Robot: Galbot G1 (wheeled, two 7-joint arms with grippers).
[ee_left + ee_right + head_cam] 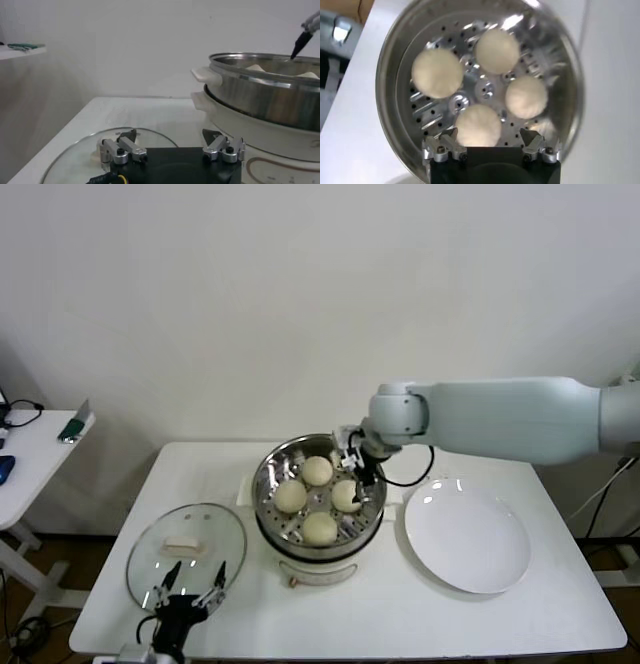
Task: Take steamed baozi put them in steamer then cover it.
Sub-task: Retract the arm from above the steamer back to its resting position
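Observation:
The steamer stands mid-table, a shiny steel basket on a cream pot base. Several cream-white baozi lie on its perforated floor. My right gripper hangs open just above the basket's right side. Its fingers stand apart over one baozi and hold nothing. The cover, a glass lid with a cream bar handle, lies flat on the table left of the steamer. My left gripper stays open over the cover's near edge, with nothing between its fingers.
A flat white plate lies right of the steamer. A small white side table with a few items stands off to the far left. The table's front edge runs close behind my left gripper. A wall is behind the table.

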